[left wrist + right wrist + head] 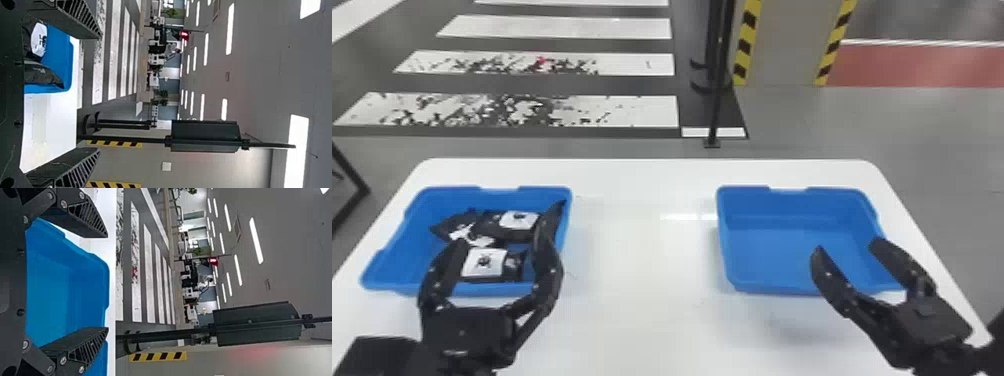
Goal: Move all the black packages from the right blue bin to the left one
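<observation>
In the head view my left gripper (pixel 507 227) stands open above the left blue bin (pixel 397 260). Several black packages with white labels lie in that bin, one (pixel 483 262) seen between its fingers and another (pixel 519 220) farther back. My right gripper (pixel 847 245) is open over the near right part of the right blue bin (pixel 782 250), which holds no packages. The left wrist view has the left gripper (pixel 98 94) with its fingers wide apart and a black package (pixel 41 74) in the bin beyond. In the right wrist view the right gripper (pixel 106 282) is spread before the blue bin (pixel 58 290).
Both bins stand on a white table (pixel 642 240), with a wide gap of tabletop between them. A thin black post (pixel 717 100) rises from the floor behind the table's far edge.
</observation>
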Robot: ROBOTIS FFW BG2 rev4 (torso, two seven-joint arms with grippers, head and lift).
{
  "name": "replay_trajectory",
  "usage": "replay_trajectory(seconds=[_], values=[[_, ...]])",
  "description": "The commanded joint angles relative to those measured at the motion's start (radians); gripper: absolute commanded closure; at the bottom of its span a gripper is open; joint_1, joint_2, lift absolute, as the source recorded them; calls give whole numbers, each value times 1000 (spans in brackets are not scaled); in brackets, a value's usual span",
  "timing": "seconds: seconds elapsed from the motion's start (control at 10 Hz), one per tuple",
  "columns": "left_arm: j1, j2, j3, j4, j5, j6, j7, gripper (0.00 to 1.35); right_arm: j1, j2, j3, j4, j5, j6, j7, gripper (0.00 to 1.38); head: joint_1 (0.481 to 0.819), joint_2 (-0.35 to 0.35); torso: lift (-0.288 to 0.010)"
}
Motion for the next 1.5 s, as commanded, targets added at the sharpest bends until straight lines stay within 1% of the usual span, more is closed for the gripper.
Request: replay_trajectory(seconds=[0.0,1.4], values=[[0,0,1,0,2,0,0,-2,0,0,0,-2,0,0,0,200,695,-18,-140],[-12,3,-9,0,16,7,0,-2,0,0,0,1,0,0,1,200,695,-23,-140]])
